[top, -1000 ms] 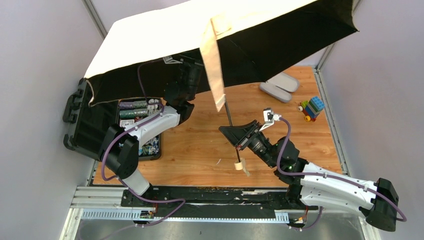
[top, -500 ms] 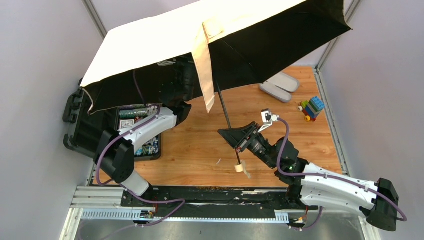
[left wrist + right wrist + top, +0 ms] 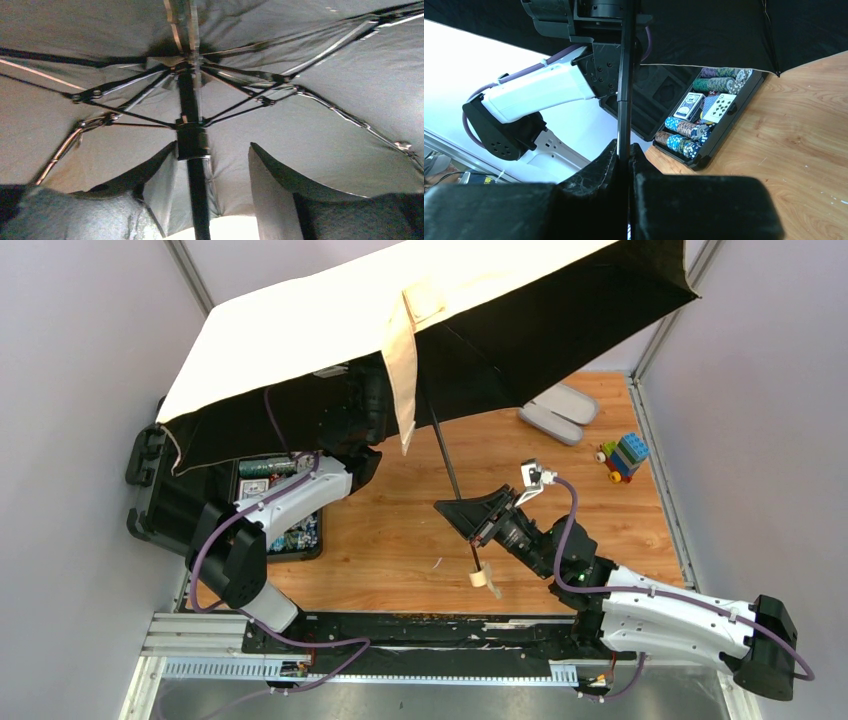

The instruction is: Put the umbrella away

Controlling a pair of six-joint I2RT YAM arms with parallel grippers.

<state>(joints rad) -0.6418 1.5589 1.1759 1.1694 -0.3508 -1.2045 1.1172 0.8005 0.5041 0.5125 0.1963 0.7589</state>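
Matt beige cloth umbrella (image 3: 330, 320) (dark lining beneath), thin black metal shaft (image 3: 448, 465), wood-grain table (image 3: 400, 530)

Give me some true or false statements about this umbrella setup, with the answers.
1. The umbrella is open. True.
2. The right end effector is shut on the umbrella's shaft. True.
3. The poker chip case is closed. False: it lies open, with chips and cards showing.
4. The toy block car sits far left. False: it is on the right, near the lilac-grey oval case.
5. The left end effector clamps the shaft. False: its fingers stand apart, with the shaft between them.
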